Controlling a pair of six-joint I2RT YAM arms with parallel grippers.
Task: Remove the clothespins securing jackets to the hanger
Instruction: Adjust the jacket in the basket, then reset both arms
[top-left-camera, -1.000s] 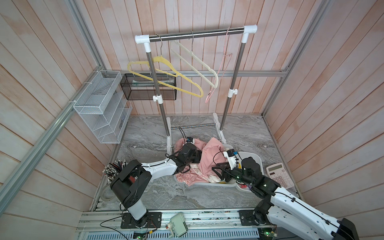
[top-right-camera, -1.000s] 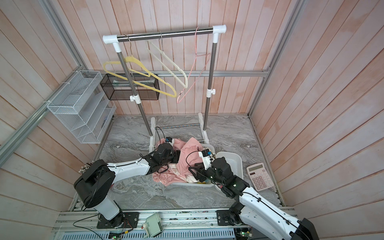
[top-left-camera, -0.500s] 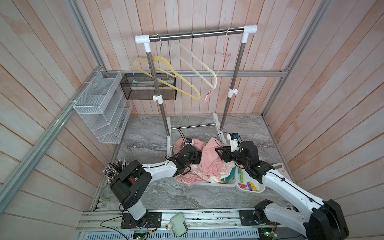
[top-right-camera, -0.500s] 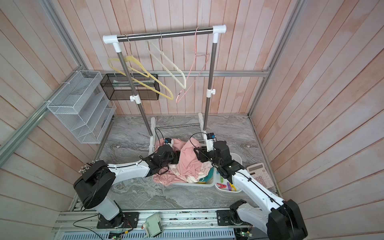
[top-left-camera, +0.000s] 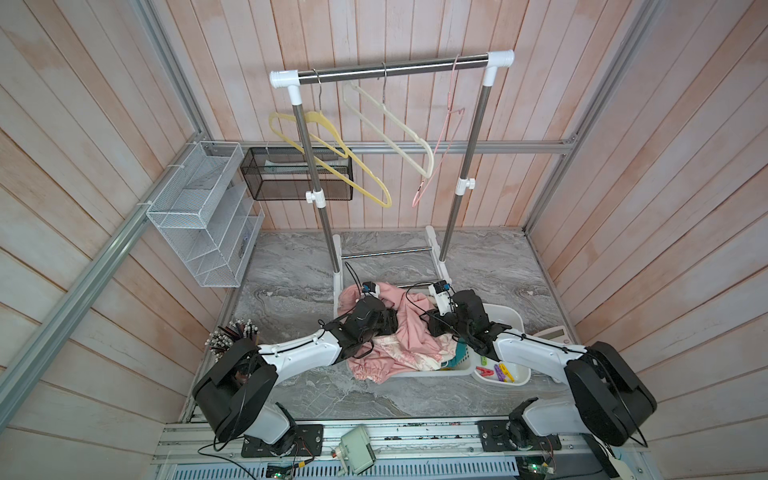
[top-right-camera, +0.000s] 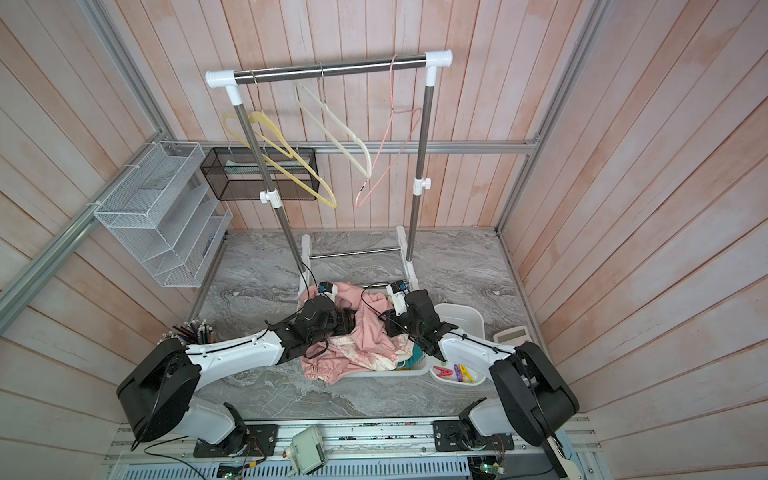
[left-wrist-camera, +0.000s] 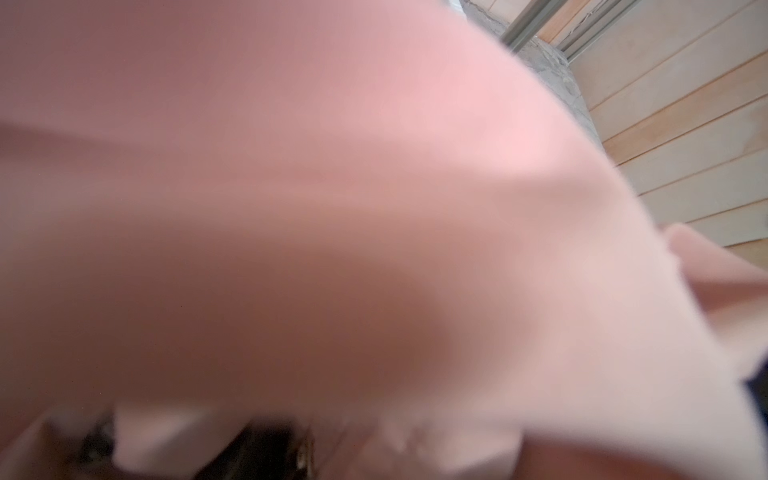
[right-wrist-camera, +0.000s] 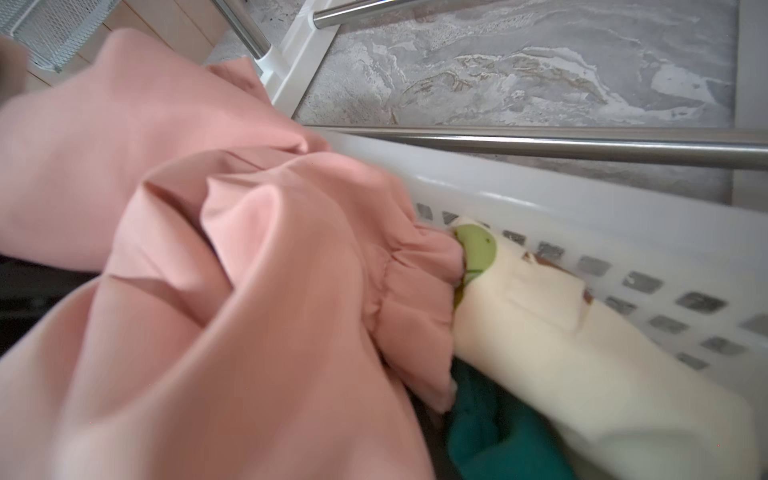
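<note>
The clothes rack (top-left-camera: 390, 68) stands at the back with its three hangers (top-left-camera: 429, 164) bare. That suggests most of the unpinning is done and the garments were dropped below. The white basket (top-left-camera: 505, 318) at the rack's foot holds the pink jacket (top-left-camera: 409, 332) heaped on top and spilling over the near rim. The teal jacket (right-wrist-camera: 490, 432) and a cream lining (right-wrist-camera: 540, 332) are pressed beneath it against the perforated wall. Both arms reach into that heap from opposite sides, probably searching the folds for a clip not yet off. The left gripper (top-left-camera: 388, 326) is buried in pink cloth and its wrist view shows only blurred fabric, so I cannot tell whether it is clenched or released. The right gripper (top-left-camera: 434, 329) sits at the jacket's other edge with its jaws hidden too, so its state is equally unclear. Just beside the basket, a small white tub (top-left-camera: 527, 376) collects the freed clothespins (top-left-camera: 496, 370), red, purple and yellow among them. A second ago the right arm was already at the jacket. It has since shifted position there, while the left arm has barely moved.
</note>
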